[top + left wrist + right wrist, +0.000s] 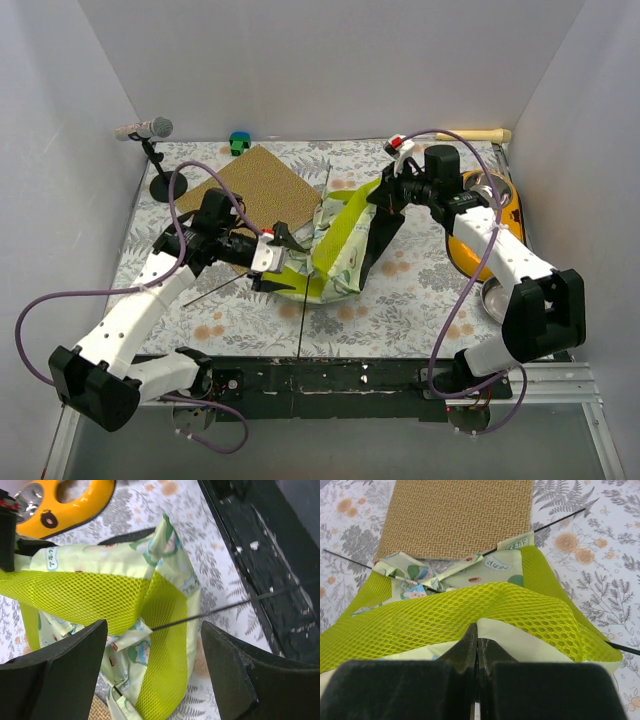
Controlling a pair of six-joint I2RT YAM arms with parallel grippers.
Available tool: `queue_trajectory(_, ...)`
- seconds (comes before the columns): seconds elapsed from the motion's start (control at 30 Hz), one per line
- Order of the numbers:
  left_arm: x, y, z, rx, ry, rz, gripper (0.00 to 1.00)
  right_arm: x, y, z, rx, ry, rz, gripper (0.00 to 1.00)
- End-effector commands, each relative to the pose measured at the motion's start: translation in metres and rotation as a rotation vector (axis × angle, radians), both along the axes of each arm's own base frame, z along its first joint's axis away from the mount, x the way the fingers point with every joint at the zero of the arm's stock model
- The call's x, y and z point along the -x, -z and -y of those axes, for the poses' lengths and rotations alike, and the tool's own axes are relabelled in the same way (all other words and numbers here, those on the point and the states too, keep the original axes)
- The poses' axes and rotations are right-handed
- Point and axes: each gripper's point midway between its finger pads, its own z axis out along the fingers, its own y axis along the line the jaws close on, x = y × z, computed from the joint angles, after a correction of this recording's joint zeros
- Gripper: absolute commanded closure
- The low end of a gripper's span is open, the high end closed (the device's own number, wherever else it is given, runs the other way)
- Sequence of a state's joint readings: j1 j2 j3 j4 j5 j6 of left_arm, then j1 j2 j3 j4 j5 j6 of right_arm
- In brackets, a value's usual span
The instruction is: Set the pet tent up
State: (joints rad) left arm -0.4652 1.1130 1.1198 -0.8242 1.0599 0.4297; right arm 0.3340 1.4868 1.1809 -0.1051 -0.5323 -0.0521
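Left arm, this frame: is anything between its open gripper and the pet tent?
Nothing visible. The left gripper is open, with the pet tent and its green mesh directly ahead of it. Only the tent's own thin black pole crosses the gap. The right gripper is shut on the tent's other side.

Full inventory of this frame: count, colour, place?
pale cream-green fabric pet tent: one, lime mesh lining, collapsed at centre
brown woven square mat: one, behind tent
microphone on stand: one, grey, far left
small green object: one, by back wall
wooden stick: one, tan, far right
orange bowl holder: one, right side
floral tablecloth: one, grey-orange, under everything
left gripper: one, black, open over tent
right gripper: one, black, shut on tent
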Motion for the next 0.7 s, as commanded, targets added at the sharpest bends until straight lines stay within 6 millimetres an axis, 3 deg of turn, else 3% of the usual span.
queue_trajectory(0.0, 0.032, 0.027, -0.013, -0.076, 0.224, 0.213, 0.24, 0.028, -0.027, -0.002, -0.037, -0.114, 0.119, 0.99)
queue_trajectory(0.13, 0.060, 0.045, -0.001, -0.076, 0.346, 0.278, 0.25, 0.046, -0.050, 0.002, -0.076, -0.121, 0.205, 0.99)
queue_trajectory(0.3, 0.103, 0.057, 0.037, -0.029, 0.487, 0.342, 0.26, 0.059, -0.094, -0.010, -0.195, -0.169, 0.308, 0.99)
queue_trajectory(0.43, 0.127, 0.056, 0.070, 0.000, 0.544, 0.320, 0.42, 0.075, -0.125, -0.035, -0.284, -0.265, 0.352, 0.99)
queue_trajectory(0.53, 0.139, 0.050, 0.092, 0.010, 0.541, 0.281, 0.60, 0.074, -0.125, -0.062, -0.304, -0.319, 0.351, 0.99)
queue_trajectory(0.67, 0.146, 0.046, 0.104, -0.005, 0.512, 0.237, 0.78, 0.058, -0.108, -0.087, -0.313, -0.329, 0.326, 0.99)
